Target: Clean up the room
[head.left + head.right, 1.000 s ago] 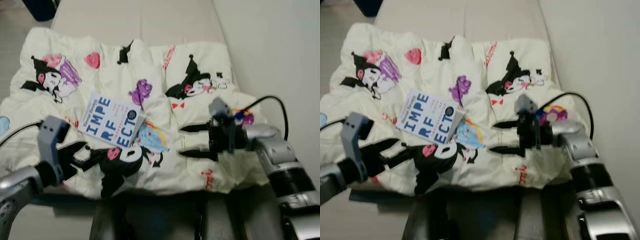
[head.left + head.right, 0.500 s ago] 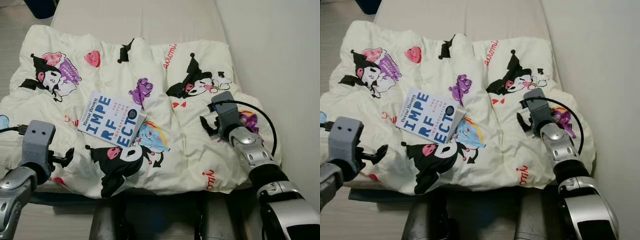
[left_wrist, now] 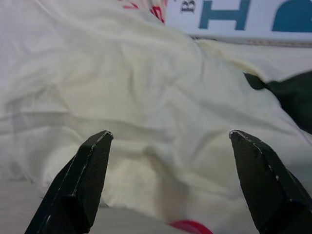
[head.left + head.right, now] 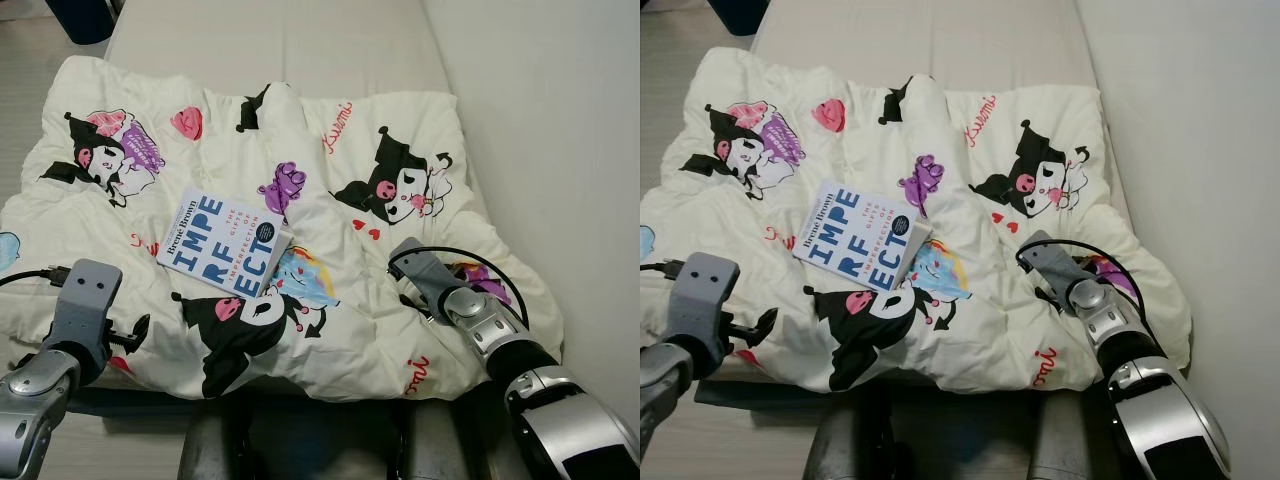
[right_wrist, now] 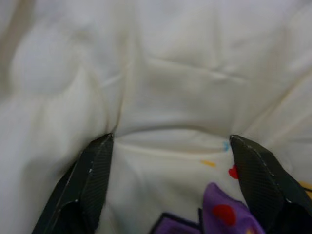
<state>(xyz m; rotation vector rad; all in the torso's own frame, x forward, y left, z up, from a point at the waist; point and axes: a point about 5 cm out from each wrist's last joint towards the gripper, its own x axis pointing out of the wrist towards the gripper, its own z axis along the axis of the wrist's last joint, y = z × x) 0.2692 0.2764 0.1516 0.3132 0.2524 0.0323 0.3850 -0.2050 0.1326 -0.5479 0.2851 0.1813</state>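
Note:
A cream blanket printed with cartoon figures lies rumpled across the bed. A white book with big blue letters rests on it, left of the middle. My left gripper is open at the blanket's front left edge, its fingers pointing at the cloth with nothing between them. My right gripper is open and pressed down into the blanket near its right edge, beside a purple print. The right wrist is above the cloth and partly hides the fingers in the eye views.
The bare beige mattress extends beyond the blanket. A pale wall runs close along the right side. A dark blue object stands on the floor at the far left corner. My dark legs meet the bed's front edge.
My right gripper turned from pointing left above the blanket to pointing down into it near the right edge. My left gripper sank toward the front left edge.

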